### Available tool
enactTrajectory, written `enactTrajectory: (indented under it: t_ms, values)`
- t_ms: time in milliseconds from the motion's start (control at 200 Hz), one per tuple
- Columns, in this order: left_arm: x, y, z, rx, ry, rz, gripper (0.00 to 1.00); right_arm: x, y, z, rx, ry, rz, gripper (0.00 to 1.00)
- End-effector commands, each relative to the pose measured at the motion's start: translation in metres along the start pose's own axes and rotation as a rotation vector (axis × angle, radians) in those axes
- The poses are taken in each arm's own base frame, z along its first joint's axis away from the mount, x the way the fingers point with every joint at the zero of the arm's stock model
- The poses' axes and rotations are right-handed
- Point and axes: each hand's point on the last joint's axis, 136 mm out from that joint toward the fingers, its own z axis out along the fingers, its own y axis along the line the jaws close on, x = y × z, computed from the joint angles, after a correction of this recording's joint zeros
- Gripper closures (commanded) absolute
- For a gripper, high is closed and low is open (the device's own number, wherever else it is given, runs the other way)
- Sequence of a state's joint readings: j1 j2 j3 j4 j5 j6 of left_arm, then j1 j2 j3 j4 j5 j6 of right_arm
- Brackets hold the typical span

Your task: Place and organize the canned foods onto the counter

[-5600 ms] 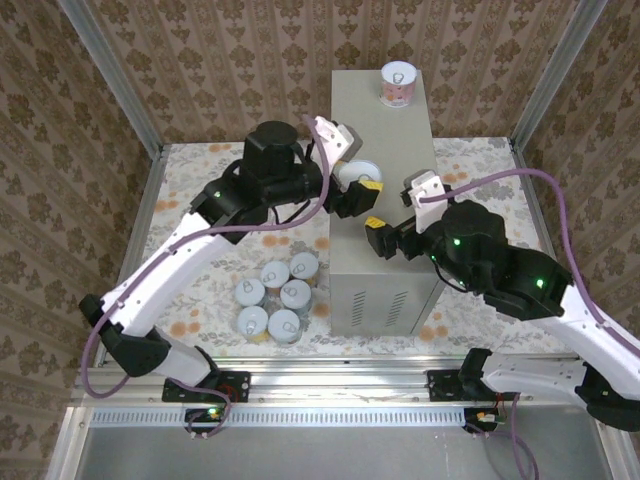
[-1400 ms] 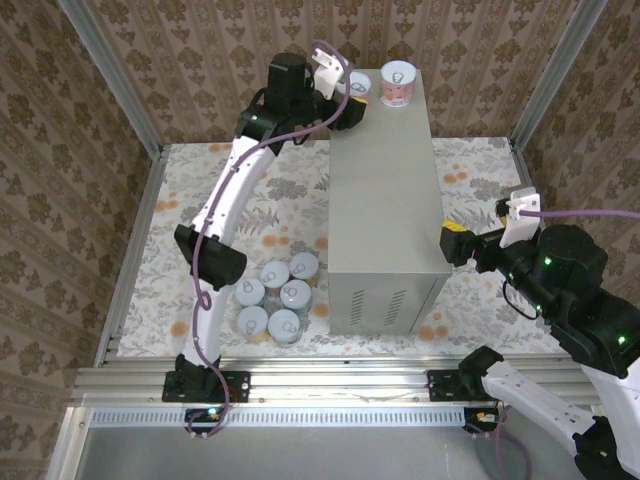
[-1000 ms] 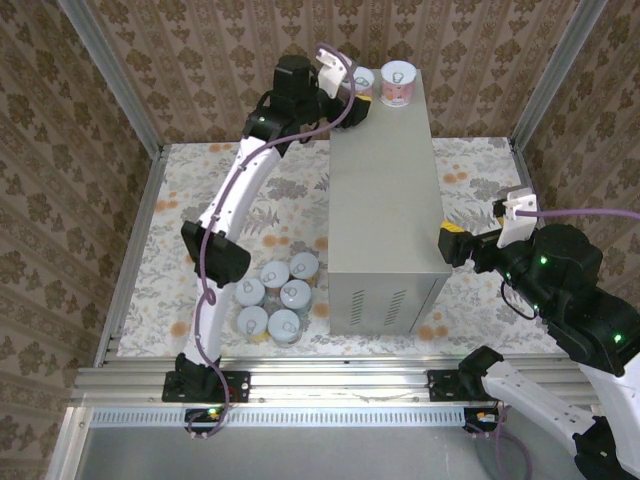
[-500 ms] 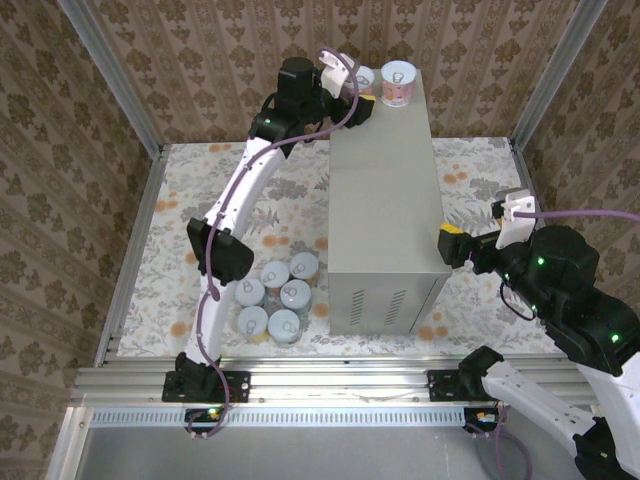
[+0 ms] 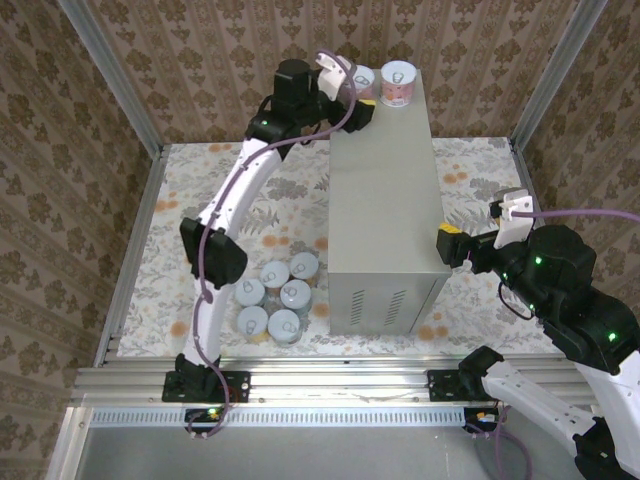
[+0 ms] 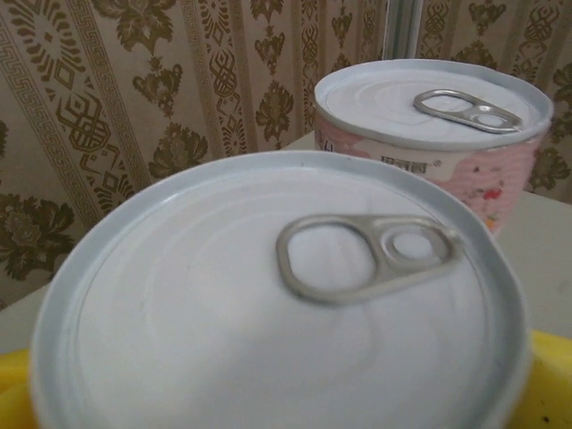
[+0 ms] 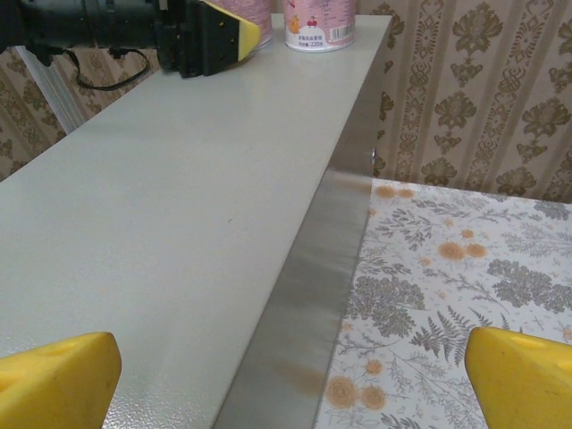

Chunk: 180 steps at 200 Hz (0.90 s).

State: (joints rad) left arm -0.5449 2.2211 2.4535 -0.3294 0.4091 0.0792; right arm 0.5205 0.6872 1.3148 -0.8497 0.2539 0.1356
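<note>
We see left fingers (image 6: pixel 552 393) flanking 1 can (image 6: pixel 268 295) beside pink can (image 6: pixel 438 134), upper centre on desk (image 5: pixel 385 190); we cannot tell if clamped. Right fingers (image 7: pixel 54 380) wide apart, lower right.

left tool (image 5: pixel 355 90) at two cans (image 5: pixel 398 85) on counter (image 5: pixel 385 190) | six cans (image 5: pixel 275 298) on floor (image 5: pixel 195 195) | right tool (image 5: pixel 453 246) beside counter

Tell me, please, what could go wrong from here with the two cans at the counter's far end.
1. The left gripper straddles the left can, which stands close beside the pink can; a crooked withdrawal might tip either one.
2. Both stand at the counter's far edge, the left can near its corner, so a knock could send one off.
</note>
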Motion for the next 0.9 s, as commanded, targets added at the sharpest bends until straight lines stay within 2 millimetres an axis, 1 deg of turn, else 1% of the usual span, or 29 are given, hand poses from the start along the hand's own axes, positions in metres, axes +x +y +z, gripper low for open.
enactTrajectory:
  t_ms: [0, 125, 230, 305, 435, 670, 760, 895]
  values:
    - [-0.006, 0.002, -0.021, 0.003, -0.004, 0.006, 0.00, -0.005, 0.000, 0.004, 0.006, -0.023, 0.027, 0.00]
    - [-0.004, 0.003, -0.036, -0.010, 0.011, 0.003, 0.00, -0.006, 0.001, 0.005, -0.002, -0.026, 0.032, 0.00]
    - [0.001, 0.010, -0.042, -0.030, 0.025, -0.004, 0.00, -0.006, 0.002, 0.005, -0.006, -0.028, 0.035, 0.00]
    - [0.004, 0.015, -0.043, -0.046, 0.037, -0.012, 0.00, -0.006, 0.003, 0.005, -0.011, -0.027, 0.037, 0.00]
    - [0.005, 0.028, -0.043, -0.093, 0.042, -0.015, 0.00, -0.005, 0.002, 0.002, -0.012, -0.028, 0.042, 0.00]
    - [0.010, 0.048, -0.039, -0.174, 0.072, -0.020, 0.00, -0.005, 0.001, -0.001, -0.006, -0.029, 0.043, 0.00]
    - [0.010, 0.053, -0.037, -0.190, 0.078, -0.020, 0.00, -0.004, 0.000, 0.000, -0.004, -0.025, 0.042, 0.00]
    - [0.009, 0.053, -0.037, -0.185, 0.081, -0.017, 0.00, -0.003, 0.000, 0.000, -0.003, -0.022, 0.041, 0.00]
